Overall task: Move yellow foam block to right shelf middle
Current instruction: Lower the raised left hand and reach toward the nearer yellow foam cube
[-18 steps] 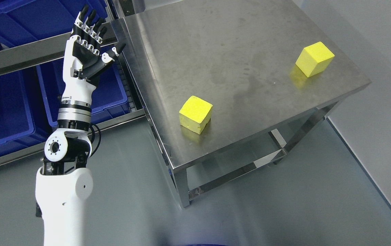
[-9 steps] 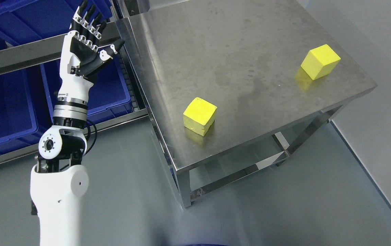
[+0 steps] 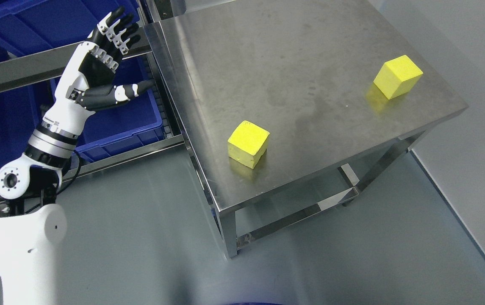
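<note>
The left hand (image 3: pixel 98 70) has tilted rightward, fingers spread, holding nothing. Steel table (image 3: pixel 293 55) carries two yellow foam blocks (image 3: pixel 248 144) (image 3: pixel 397 76), well apart; blue bins (image 3: pixel 115 118) stand left.

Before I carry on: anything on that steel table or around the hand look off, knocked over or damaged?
Nothing is spilled or broken. Two yellow foam blocks sit on the steel table, only the near one skewed to its edges: the near block by the front edge, the far block close to the right corner. The left hand is open, off the table beside the blue bins.
</note>
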Controlling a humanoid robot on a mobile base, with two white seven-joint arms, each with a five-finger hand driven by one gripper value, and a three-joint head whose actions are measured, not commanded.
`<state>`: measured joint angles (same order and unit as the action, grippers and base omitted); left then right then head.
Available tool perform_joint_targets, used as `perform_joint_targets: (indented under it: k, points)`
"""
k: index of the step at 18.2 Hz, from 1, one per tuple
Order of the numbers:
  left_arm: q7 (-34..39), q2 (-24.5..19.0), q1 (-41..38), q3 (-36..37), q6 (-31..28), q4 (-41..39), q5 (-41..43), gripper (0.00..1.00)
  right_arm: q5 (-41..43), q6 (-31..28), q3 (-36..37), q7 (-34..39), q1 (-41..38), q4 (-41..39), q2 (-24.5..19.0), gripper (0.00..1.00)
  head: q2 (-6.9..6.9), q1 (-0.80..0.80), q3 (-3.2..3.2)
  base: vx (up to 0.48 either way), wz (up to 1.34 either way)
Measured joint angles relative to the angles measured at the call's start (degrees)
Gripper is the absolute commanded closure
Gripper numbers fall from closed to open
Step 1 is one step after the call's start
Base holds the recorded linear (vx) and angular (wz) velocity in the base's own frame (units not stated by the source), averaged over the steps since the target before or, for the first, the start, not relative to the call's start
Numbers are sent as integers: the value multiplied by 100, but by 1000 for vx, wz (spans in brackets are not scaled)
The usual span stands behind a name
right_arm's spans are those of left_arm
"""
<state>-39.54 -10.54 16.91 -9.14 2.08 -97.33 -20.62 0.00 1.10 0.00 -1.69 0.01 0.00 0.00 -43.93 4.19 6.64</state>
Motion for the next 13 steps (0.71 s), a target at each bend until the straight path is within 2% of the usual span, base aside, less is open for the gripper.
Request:
perform_joint_targets:
  k: [3, 7, 11, 13]
  points:
    - [-923, -359, -256, 10, 638, 0, 8, 3, 0, 0, 0, 1, 0, 0, 0, 0, 0, 0, 0, 0, 0]
    - [-1399, -918, -433, 245, 1197, 0, 21, 3, 0, 0, 0, 3, 0, 0, 0, 0, 0, 0, 0, 0, 0]
    - [-1544, -1393, -300, 736, 1303, 27, 366, 3, 0, 0, 0, 3, -1, 0, 0, 0, 0, 0, 0, 0, 0]
    - [-1553, -1507, -120, 1023, 1112, 73, 611, 3, 0, 0, 0, 3, -1, 0, 0, 0, 0, 0, 0, 0, 0]
